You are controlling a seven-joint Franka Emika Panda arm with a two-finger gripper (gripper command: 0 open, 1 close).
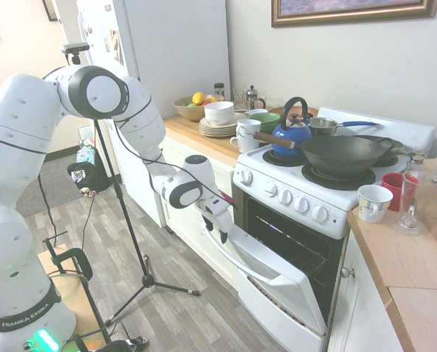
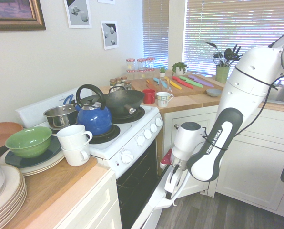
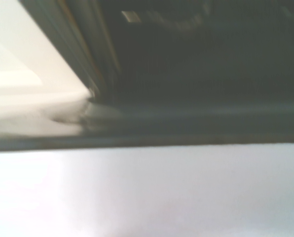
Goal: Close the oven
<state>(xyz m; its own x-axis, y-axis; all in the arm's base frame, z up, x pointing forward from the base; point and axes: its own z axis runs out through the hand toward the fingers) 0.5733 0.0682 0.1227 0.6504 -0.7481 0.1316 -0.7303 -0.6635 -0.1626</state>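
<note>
Black wok (image 1: 347,152) atop half-open oven (image 1: 292,220)

Both exterior views are bright and slightly washed out, with wide-angle bending at the edges. Daylight comes through the blinds (image 2: 228,28) at the far right and glares on the white arm (image 2: 256,76). The wrist view is blurred throughout: pale glare below, dark above.

Exteriors flank oven (image 1: 292,242) oppositely; wrist close
</note>
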